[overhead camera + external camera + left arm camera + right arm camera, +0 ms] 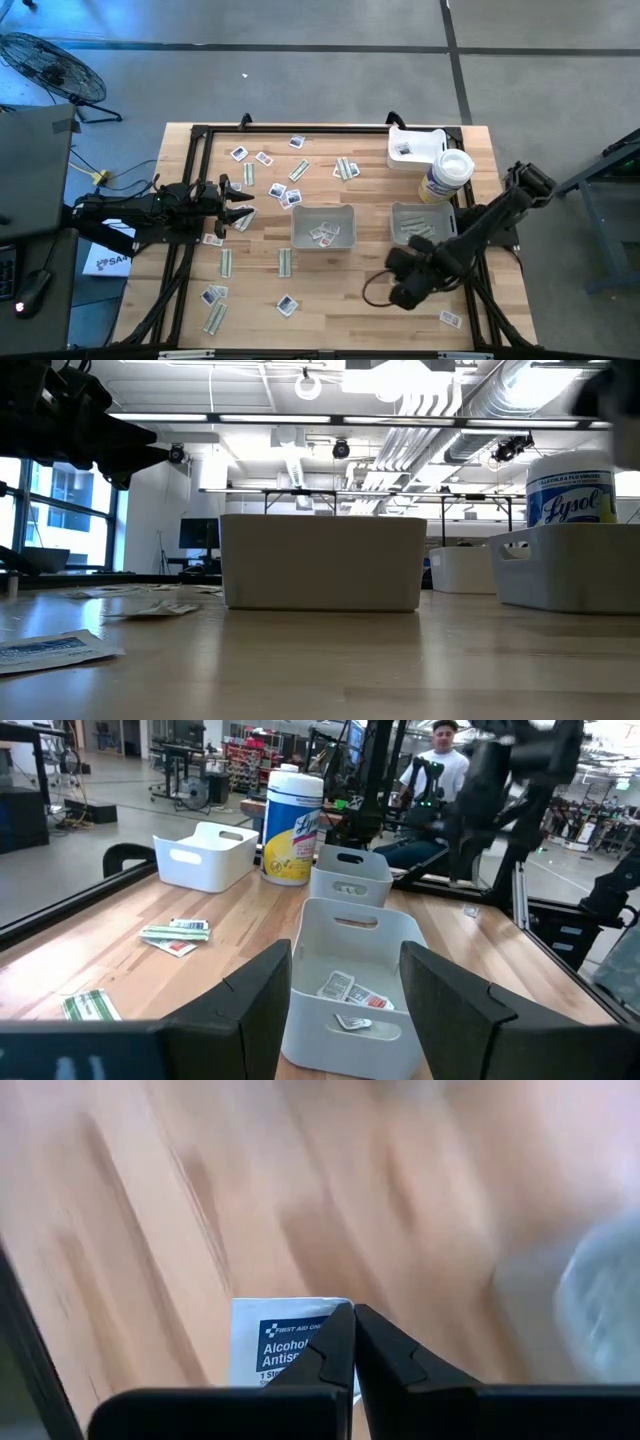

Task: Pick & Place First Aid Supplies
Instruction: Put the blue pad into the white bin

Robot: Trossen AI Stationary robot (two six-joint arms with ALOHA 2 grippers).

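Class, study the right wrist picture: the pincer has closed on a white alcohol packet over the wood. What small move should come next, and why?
Probably a short lift straight up. The right pincer is shut on the white alcohol packet, just above the bare table. Lifting first would clear the wood before carrying it toward the tray of white packets, likely its home.

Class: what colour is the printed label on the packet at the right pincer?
Blue on the white packet, clearest in the right wrist view.

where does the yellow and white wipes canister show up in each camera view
High view: wipes canister, upper right of table, lying tilted.
Low view: far right, behind a white bin.
Left wrist view: upper middle.
Right wrist view: not identifiable.
Shared landmark: the white bin beside it.
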